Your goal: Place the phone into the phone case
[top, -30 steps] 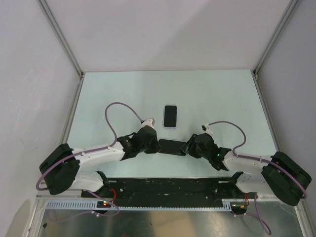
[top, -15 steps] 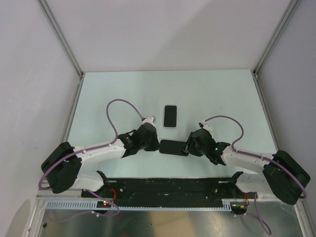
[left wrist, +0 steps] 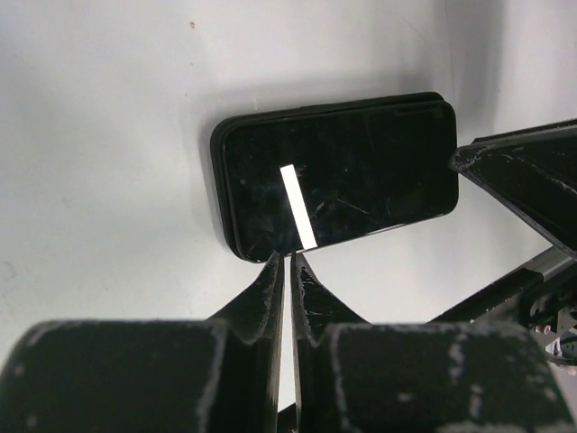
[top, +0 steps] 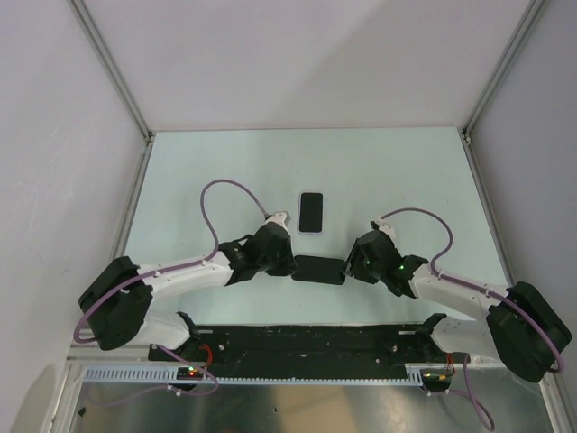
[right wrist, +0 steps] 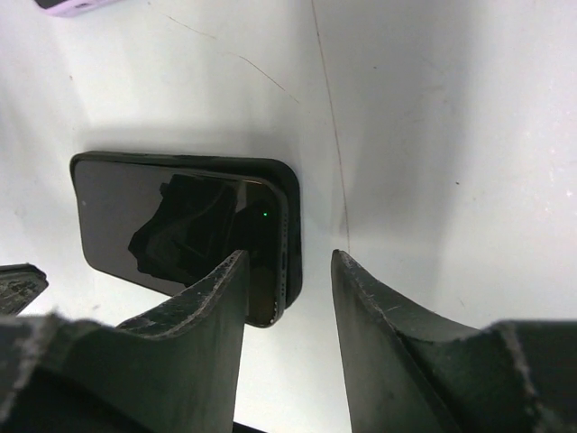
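A black phone (top: 318,269) lies screen up in a black phone case (left wrist: 219,158) on the table, between both grippers. In the right wrist view the phone (right wrist: 162,216) has its near end slightly proud of the case rim (right wrist: 290,207). My left gripper (left wrist: 288,257) is shut to a thin slit with nothing in it, and its tips touch the phone's long edge (left wrist: 361,171). My right gripper (right wrist: 288,257) is open at the phone's right end. One finger (right wrist: 212,298) is over the screen and the other is over bare table.
A second phone in a lilac case (top: 311,212) lies face up just beyond the black one, and its corner shows in the right wrist view (right wrist: 68,4). Grey walls with metal posts (top: 135,108) close in the pale table on three sides.
Both grippers are still at the phone's two sides. The right jaws have widened a little, and the left jaws have parted to a hairline slit. The phone has barely moved.
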`<state>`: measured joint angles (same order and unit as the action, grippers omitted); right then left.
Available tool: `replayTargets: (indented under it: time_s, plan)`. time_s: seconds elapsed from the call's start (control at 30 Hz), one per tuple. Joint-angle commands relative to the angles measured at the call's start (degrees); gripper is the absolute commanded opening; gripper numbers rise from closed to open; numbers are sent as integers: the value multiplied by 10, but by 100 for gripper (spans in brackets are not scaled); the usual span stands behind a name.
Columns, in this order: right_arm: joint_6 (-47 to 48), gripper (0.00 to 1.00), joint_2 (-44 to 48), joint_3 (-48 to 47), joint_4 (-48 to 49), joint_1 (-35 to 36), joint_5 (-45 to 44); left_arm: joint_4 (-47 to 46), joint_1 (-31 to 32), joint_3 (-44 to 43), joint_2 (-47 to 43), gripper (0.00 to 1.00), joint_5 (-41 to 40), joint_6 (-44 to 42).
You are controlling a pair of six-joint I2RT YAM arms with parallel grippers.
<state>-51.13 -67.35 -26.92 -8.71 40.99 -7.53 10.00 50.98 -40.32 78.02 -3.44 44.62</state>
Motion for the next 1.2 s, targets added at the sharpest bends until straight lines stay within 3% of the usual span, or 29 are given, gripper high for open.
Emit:
replayTargets:
  time_s: [0.0, 0.07, 0.6, 1.03, 1.17]
  plan:
    - [8, 44, 17, -18, -29, -1, -15, -6, 13, -22, 2, 9, 12, -10]
    - [6, 38, 15, -19, -28, 5, -15, -8, 19, -26, 10, 8, 13, -8]
    - [7, 23, -45, -25, -4, 23, -24, -27, 30, -35, 64, 5, 11, 0]
    - [7, 20, -84, -26, -8, 29, -31, -40, 28, -40, 101, 4, 14, 0]
    - [13, 25, -57, -28, -17, 29, -34, -40, 27, -40, 84, 3, 14, -2]
